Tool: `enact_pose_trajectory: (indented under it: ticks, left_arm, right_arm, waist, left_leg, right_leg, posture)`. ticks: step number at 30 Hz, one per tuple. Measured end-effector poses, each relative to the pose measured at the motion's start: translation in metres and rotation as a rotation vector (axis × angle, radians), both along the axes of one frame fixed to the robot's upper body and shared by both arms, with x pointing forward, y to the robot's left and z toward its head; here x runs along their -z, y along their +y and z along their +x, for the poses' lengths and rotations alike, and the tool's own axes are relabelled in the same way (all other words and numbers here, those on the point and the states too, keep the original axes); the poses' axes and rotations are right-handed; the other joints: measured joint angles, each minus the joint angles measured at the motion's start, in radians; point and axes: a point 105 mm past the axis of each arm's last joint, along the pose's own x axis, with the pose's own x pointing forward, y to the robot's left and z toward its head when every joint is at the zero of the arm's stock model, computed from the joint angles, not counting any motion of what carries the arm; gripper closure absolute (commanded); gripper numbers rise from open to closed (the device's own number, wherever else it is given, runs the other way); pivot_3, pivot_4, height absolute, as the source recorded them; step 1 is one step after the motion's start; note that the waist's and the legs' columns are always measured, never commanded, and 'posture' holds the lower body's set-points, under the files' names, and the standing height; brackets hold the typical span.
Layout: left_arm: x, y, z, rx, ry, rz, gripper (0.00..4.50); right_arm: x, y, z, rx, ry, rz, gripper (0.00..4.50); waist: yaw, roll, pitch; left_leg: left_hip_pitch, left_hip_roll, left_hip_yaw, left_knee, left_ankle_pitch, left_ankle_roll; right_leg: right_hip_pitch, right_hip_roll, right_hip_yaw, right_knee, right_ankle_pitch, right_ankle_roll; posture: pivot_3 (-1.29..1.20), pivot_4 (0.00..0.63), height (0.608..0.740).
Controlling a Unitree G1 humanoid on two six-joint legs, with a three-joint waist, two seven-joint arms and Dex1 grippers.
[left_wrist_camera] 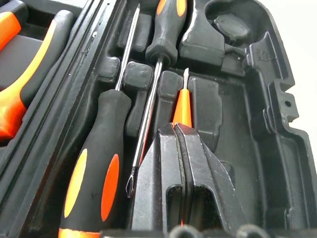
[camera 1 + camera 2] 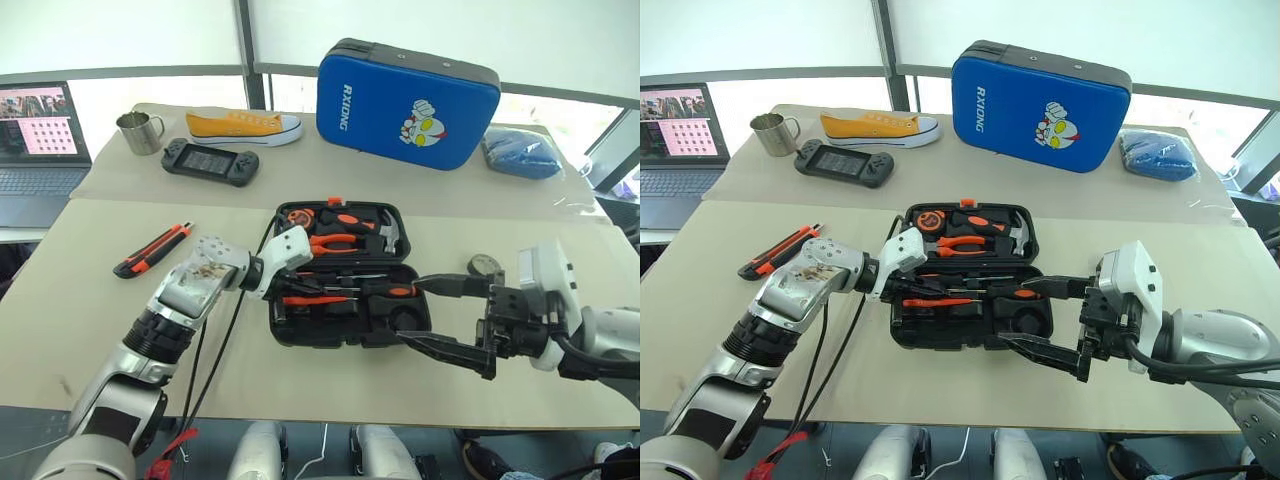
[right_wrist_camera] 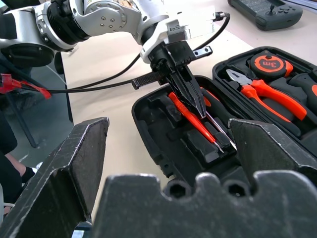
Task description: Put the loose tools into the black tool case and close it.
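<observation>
The black tool case (image 2: 350, 340) lies open in the middle of the table. Its lower tray holds two black-and-orange screwdrivers (image 1: 96, 168) (image 1: 166, 25) and a slim orange screwdriver (image 1: 182, 106). My left gripper (image 1: 173, 126) is shut, its tips right over the orange screwdriver's handle; I cannot tell if they touch it. My right gripper (image 2: 408, 312) hangs wide open and empty at the case's right end. An orange-and-black utility knife (image 2: 152, 250) lies on the table left of the case. A small dark tape roll (image 2: 484, 265) sits to the right of the case.
The lid half holds pliers (image 2: 335, 240), a hammer (image 2: 388, 232) and a tape measure (image 2: 298, 215). Behind stand a blue case (image 2: 405, 105), a yellow shoe (image 2: 243, 125), a game controller (image 2: 210, 160), a metal mug (image 2: 140, 132), a laptop (image 2: 35, 140) and a blue cloth (image 2: 520, 152).
</observation>
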Motion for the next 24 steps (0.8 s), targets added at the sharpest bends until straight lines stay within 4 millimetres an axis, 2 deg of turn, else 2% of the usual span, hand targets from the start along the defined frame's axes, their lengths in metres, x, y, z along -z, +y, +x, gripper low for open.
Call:
enact_pose_trajectory:
  ticks: [12, 18, 20, 24]
  left_arm:
    - [0.011, -0.001, -0.015, 0.013, -0.033, 0.018, 4.43]
    - [0.011, 0.006, -0.012, -0.033, -0.017, 0.000, 4.43]
    - [0.001, 0.011, -0.008, -0.078, -0.009, -0.051, 4.43]
    - [-0.042, 0.032, -0.009, -0.131, -0.028, -0.186, 4.43]
  right_arm:
    - [0.000, 0.000, 0.000, 0.003, 0.002, 0.002, 0.00]
    - [0.001, 0.001, 0.000, -0.008, 0.005, 0.001, 0.00]
    - [0.002, 0.001, 0.000, -0.010, 0.007, -0.003, 0.00]
    - [0.007, -0.001, 0.004, -0.019, 0.032, -0.007, 0.00]
  waist:
    - [-0.001, 0.001, -0.001]
    - [-0.001, 0.000, -0.001]
    - [-0.001, 0.000, -0.001]
    - [-0.008, 0.000, -0.001]
  left_leg:
    - [0.002, 0.000, 0.000, 0.000, 0.000, 0.000]
    - [0.003, 0.000, 0.000, 0.000, 0.000, 0.000]
    - [0.003, 0.001, 0.000, 0.000, 0.000, 0.000]
    - [0.002, 0.001, 0.000, 0.000, 0.000, 0.000]
  right_leg:
    - [0.002, 0.000, 0.000, 0.000, 0.000, 0.000]
    - [0.003, 0.000, 0.000, 0.000, 0.000, 0.000]
    - [0.002, 0.000, 0.000, 0.001, 0.000, 0.000]
    - [0.001, 0.000, 0.000, 0.001, 0.000, 0.000]
  posture:
    - [0.00, 0.150, 0.740]
    - [0.00, 0.150, 0.740]
    - [0.00, 0.150, 0.740]
    - [0.00, 0.150, 0.740]
